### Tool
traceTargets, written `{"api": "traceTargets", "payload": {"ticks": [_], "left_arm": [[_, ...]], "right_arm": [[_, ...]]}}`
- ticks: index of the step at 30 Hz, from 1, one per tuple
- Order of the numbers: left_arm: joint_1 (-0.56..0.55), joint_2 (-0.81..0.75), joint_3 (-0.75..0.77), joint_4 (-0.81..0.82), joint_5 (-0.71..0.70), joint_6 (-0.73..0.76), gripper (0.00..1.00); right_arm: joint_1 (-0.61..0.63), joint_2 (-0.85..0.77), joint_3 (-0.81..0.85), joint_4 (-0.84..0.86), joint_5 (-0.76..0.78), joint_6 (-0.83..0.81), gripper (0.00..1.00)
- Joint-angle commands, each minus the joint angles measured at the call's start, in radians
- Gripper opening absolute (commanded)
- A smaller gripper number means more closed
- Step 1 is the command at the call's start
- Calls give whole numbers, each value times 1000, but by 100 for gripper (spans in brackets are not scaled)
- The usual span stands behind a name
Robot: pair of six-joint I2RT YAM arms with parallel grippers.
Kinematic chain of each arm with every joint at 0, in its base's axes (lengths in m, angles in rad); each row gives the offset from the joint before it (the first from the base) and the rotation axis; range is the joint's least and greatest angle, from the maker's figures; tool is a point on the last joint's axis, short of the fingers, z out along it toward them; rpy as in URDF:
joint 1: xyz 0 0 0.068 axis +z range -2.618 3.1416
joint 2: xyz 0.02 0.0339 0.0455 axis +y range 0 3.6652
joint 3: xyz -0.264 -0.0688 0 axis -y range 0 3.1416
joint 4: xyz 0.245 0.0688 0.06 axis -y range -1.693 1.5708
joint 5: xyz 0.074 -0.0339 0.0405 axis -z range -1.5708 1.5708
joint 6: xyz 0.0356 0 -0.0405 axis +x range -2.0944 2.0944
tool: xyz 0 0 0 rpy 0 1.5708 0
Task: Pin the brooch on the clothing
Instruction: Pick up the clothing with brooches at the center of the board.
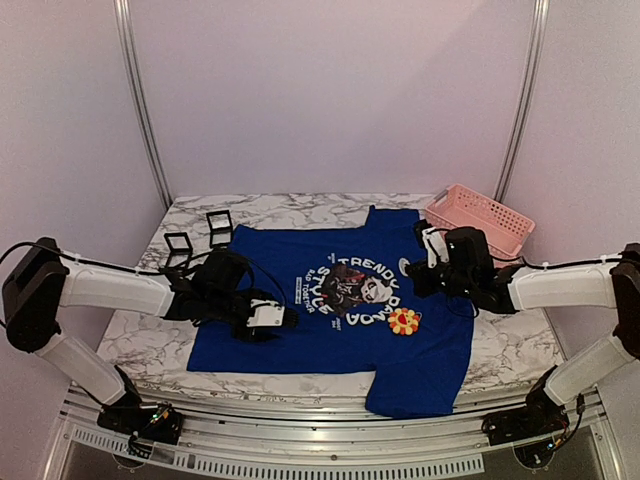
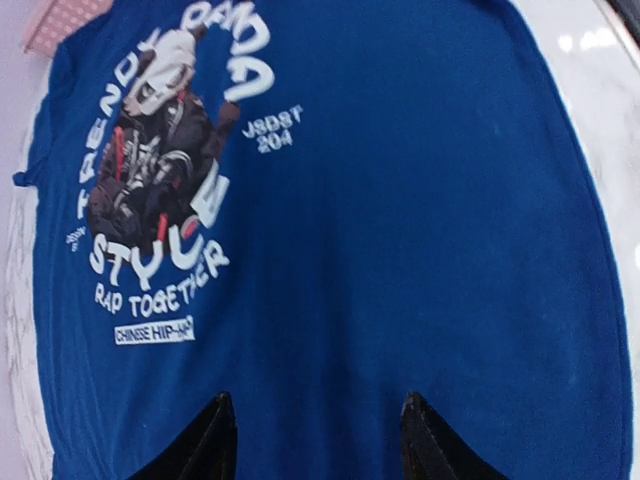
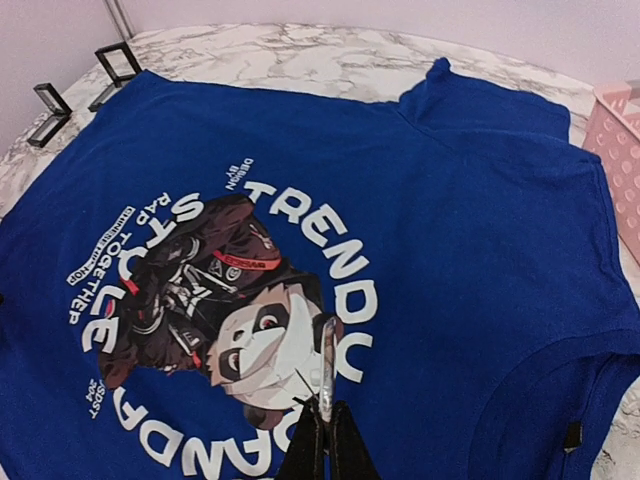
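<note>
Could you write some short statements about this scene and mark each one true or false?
1. The brooch lies on the blue T-shirt, beside the panda print. True.
2. The left claw is open above the shirt. True.
3. The right claw is wide open. False: it is shut.
4. The pink basket stands at the far left corner. False: it is at the far right corner.
5. The two small black boxes lie on the shirt. False: they stand on the marble table beside it.

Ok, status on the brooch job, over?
Left jaws open, empty, over the shirt. Right jaws shut on a thin silvery piece above the panda print. Brooch sits on shirt beside print; pinned or loose, can't tell. Nothing blocking.
</note>
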Motion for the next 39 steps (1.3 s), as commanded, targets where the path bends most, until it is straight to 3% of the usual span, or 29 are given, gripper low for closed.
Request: {"api": "traceTargets", "payload": {"ticks": [1,4,16,20,23,28,35,39], "left_arm": [[49,8,-66,-135,-52,339,56],[73,4,-94,-199,-65,435,56],[190,-58,-83,-529,-76,524,60],[196,-107,-73,-625,16,557,63],[130,-100,36,-629,114,344,68],[16,52,292,-591,224,63,66],[-92,362,584,-393,233,-310,61],[-121,502,680,-362,207,-331,62]], "right_arm": [[-55,56,-32,63,17,68,0],[-69,83,-49,105,2,58,0],[-77,158,-45,123,-7,51,0],[-76,162,-46,131,-46,72,0],[-69,158,-53,136,-46,92,0],[-46,137,-67,161,-15,108,0],[-28,108,-93,201,-18,127,0],[-22,63,-108,199,-29,133,0]]}}
